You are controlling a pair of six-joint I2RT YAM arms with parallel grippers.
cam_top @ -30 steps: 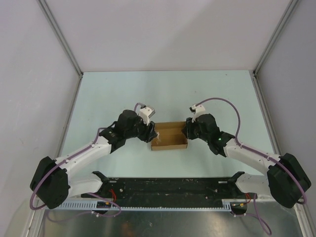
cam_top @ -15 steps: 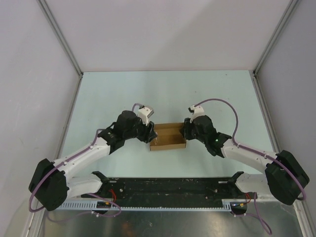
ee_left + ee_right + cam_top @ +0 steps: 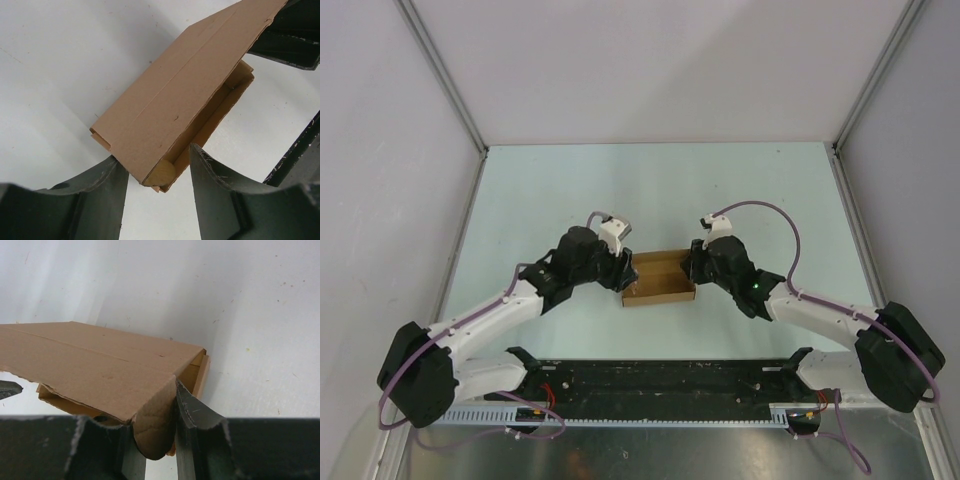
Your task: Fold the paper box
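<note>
The paper box [image 3: 658, 279] is a small brown cardboard box lying on the table between my two grippers, its lid flap partly lowered over the tray. My left gripper [image 3: 620, 272] is at its left end. In the left wrist view the box [image 3: 185, 100] has its near corner between my open fingertips, and the gripper [image 3: 157, 167] straddles that corner. My right gripper [image 3: 691, 264] is at the right end. In the right wrist view the gripper [image 3: 159, 432] is shut on the lid's rounded side tab, and the lid [image 3: 90, 360] slopes away to the left.
The pale table surface [image 3: 660, 190] is ringed by grey walls at the left, back and right. A black rail with cables [image 3: 660, 380] runs along the near edge between the arm bases.
The right gripper has pushed slightly left, still on the box's right end. The box and the left gripper have shifted a little left with it.
</note>
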